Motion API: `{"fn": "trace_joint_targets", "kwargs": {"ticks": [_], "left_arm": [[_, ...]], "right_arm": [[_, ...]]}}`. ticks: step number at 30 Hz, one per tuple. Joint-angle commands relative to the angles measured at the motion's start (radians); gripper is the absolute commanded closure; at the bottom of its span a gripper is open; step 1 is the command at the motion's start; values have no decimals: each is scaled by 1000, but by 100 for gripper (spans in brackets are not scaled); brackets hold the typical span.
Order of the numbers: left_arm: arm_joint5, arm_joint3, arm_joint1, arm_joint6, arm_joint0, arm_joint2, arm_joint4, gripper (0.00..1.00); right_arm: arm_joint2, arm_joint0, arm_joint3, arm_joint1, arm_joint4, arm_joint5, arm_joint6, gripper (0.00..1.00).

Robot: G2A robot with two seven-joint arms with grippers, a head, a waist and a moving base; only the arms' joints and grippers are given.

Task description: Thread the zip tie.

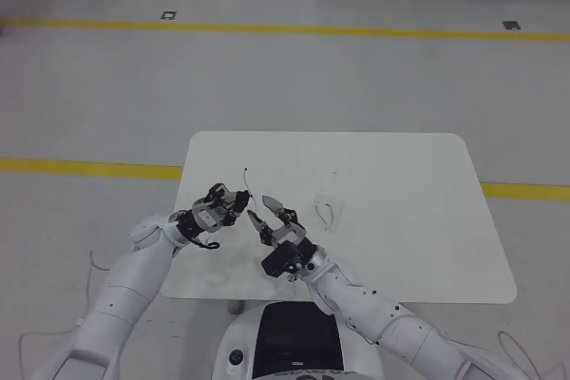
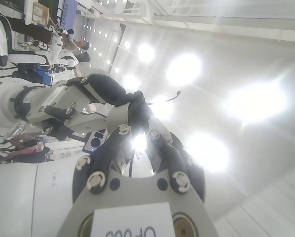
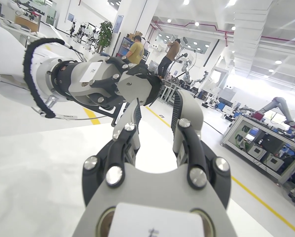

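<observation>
A thin black zip tie (image 1: 246,180) sticks up out of my left gripper (image 1: 237,202), which is shut on it above the near left part of the white table (image 1: 408,171). In the left wrist view the tie (image 2: 172,97) curves away from the closed tips of the left gripper (image 2: 141,114) and ends in a small head. My right gripper (image 1: 257,206) hangs open just beside the left one, nothing between its fingers. In the right wrist view the right gripper (image 3: 157,97) has its jaws spread, with the left gripper (image 3: 135,85) right in front of them. One right finger (image 2: 105,92) nearly touches the left tips.
A small pale, thin item (image 1: 328,211) lies on the table to the right of both grippers. The table's near edge (image 1: 361,299) runs close under the arms. Yellow floor lines (image 1: 76,168) pass beyond the table.
</observation>
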Motion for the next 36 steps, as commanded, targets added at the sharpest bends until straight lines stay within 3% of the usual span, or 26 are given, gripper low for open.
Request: {"fn": "trace_joint_targets", "kwargs": {"ticks": [1, 22, 36], "left_arm": [[0, 0, 0, 0, 0, 0, 0, 100], [0, 0, 0, 0, 0, 0, 0, 100], [0, 0, 0, 0, 0, 0, 0, 100]], "right_arm": [[-4, 2, -1, 2, 0, 0, -3, 71], [-13, 6, -33, 23, 0, 0, -2, 73], [-7, 5, -32, 21, 0, 0, 17, 78]]}}
